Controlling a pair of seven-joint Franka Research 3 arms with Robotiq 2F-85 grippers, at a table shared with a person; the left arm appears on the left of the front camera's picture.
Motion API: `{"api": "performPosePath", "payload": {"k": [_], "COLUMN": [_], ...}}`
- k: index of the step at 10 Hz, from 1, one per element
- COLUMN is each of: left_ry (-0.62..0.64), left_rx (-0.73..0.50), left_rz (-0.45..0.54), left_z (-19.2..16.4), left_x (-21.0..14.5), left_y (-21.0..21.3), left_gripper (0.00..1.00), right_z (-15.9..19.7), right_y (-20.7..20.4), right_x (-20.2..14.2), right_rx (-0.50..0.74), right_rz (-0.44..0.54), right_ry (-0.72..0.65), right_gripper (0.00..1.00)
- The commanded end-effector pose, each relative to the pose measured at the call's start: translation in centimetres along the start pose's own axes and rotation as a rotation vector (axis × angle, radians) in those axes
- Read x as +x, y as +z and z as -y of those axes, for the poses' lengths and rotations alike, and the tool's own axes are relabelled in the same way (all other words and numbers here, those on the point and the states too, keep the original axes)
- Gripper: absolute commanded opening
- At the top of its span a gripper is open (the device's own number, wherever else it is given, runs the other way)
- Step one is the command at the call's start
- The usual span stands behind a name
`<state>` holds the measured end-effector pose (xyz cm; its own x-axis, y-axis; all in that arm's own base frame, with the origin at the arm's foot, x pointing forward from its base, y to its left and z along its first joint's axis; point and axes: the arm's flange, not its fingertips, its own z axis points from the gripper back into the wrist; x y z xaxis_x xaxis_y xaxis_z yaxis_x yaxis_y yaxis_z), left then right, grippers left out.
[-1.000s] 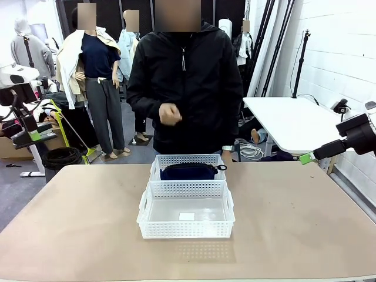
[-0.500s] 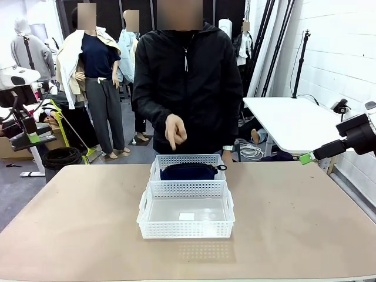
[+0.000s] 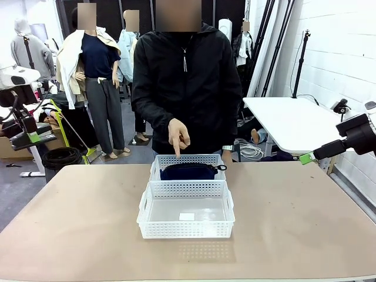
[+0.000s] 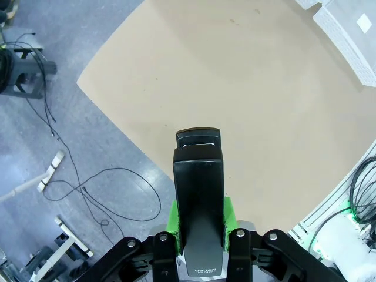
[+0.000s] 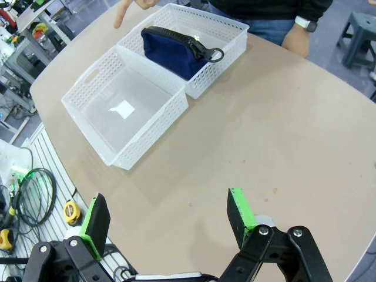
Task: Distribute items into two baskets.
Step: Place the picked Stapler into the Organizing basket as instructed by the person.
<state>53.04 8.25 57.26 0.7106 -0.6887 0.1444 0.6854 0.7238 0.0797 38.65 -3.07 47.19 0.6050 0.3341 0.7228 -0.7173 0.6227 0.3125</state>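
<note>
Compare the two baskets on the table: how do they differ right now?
The near basket holds no item; only a white label lies on its floor. The far basket holds the navy pouch. The near one looks slightly larger. The person's hand points down over the far one. Both are white, perforated, and stand touching.

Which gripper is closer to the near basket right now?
Neither clearly. The left gripper, shut on the stapler, hangs off the table's left edge; the right gripper, open, is off the right edge. The near basket sits mid-table between them.
</note>
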Motion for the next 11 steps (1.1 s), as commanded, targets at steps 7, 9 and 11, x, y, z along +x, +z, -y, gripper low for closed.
{"api": "performPosePath", "payload": {"k": [7,9,11], "left_ry": [0.000,-0.015,-0.041], "left_rx": [0.000,-0.030,-0.022], "left_rz": [0.000,0.003,-0.009], "left_z": [0.0,1.5,4.0], "left_x": [0.0,0.5,0.6], "left_y": [0.0,0.7,1.9], "left_gripper": [0.00,0.00,0.00], "right_z": [-0.1,-0.1,-0.1], "right_y": [-0.2,-0.2,-0.2], "right_x": [0.1,0.1,0.1], "right_rx": [0.008,0.008,0.008], "right_rz": [0.002,0.002,0.002], "right_ry": [-0.015,-0.015,-0.015], "right_gripper": [1.00,1.00,1.00]}}
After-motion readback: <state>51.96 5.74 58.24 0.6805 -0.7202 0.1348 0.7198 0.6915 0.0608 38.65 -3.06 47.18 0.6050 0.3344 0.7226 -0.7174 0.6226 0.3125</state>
